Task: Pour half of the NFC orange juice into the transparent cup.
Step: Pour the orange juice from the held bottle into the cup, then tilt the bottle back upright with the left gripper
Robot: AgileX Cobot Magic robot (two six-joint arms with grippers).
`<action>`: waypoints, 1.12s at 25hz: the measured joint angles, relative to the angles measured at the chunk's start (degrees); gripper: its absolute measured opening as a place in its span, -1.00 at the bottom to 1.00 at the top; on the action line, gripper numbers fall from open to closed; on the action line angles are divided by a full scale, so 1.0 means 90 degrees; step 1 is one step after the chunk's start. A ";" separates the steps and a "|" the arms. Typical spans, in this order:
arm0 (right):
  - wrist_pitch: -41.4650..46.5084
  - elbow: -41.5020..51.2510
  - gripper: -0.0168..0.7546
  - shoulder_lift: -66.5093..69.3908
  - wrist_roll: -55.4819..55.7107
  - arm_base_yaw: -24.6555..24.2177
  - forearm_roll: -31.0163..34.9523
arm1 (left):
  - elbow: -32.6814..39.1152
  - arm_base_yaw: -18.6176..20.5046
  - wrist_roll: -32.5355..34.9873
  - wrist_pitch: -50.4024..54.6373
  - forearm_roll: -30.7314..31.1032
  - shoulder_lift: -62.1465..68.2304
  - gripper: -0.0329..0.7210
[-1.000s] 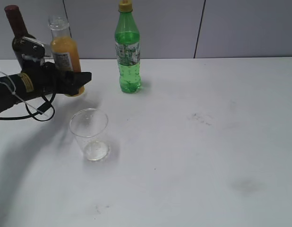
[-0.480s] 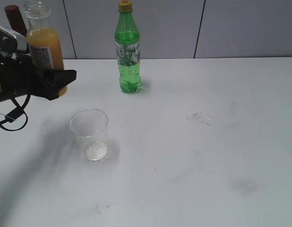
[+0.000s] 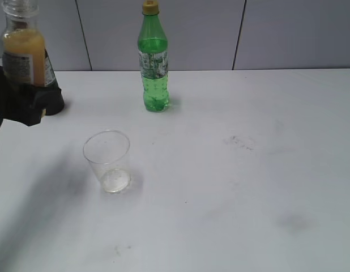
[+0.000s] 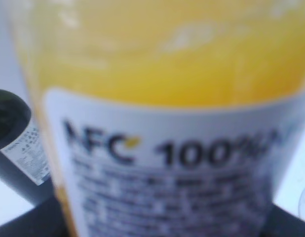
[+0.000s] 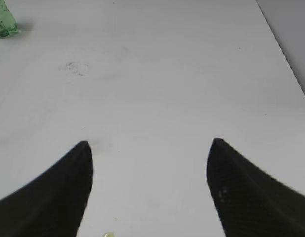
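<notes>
Left gripper (image 3: 33,105) clamped around smooth clear NFC orange juice (image 3: 25,51) bottle — right gripper (image 5: 150,148) agape — thin tapered transparent cup (image 3: 107,161) apart

NFC orange juice (image 4: 162,123) label reading "NFC 100%", smaller print below blurred

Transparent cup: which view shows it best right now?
The exterior view. The transparent cup stands upright and whole on the white table, with nothing blocking it. The left wrist view is filled by the NFC orange juice label, with at most a faint curved edge at the right border. The right wrist view shows no cup.
</notes>
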 joint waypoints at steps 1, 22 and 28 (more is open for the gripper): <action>0.0000 0.0000 0.47 0.0000 0.0000 0.0000 0.0000 | 0.0044 0.0000 0.0000 0.0156 -0.0007 -0.0170 0.34; 0.0000 0.0000 0.47 0.0000 0.0000 0.0000 0.0000 | 0.1215 0.0000 0.1125 0.0931 -0.1011 -0.1209 0.34; 0.0000 0.0000 0.47 0.0000 0.0000 0.0000 0.0000 | 0.1762 0.0000 0.2903 0.0302 -0.2299 -0.1165 0.34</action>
